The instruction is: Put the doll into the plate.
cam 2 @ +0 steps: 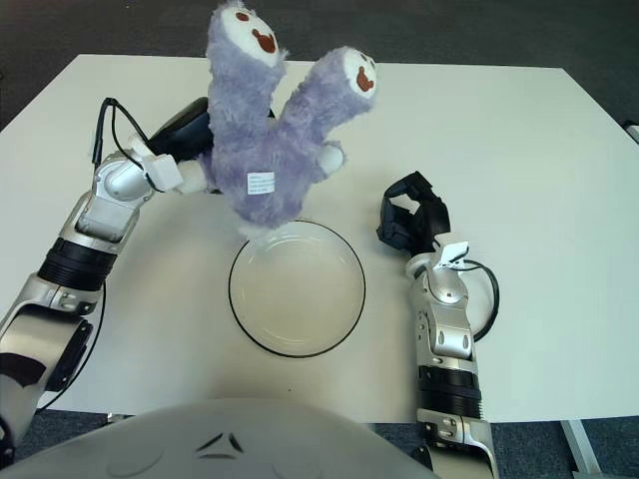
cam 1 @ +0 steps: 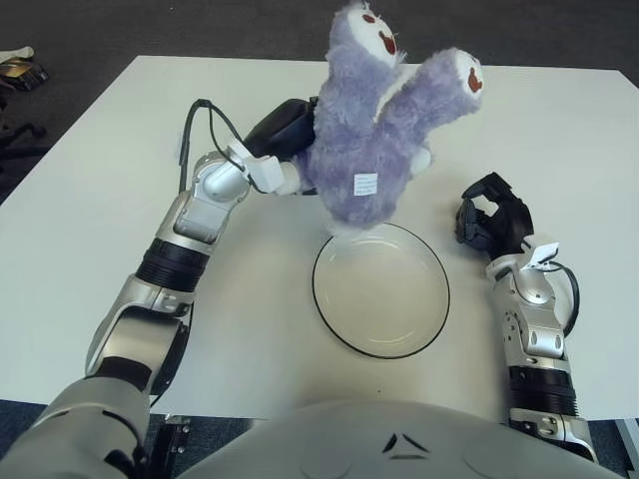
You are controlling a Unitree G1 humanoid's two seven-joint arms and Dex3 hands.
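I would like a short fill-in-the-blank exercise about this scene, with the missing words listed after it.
1. The purple plush doll is held by the robot's ____ hand.
2. The plate has a thin rim of ____ colour.
3. The right hand shows to the ____ of the plate and holds nothing.
4. The doll is in the air at the plate's far edge, and the plate itself is ____.

Missing words: left; black; right; empty

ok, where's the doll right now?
Centre of the left eye view: the doll is held aloft by the left hand, over the far rim of the plate.
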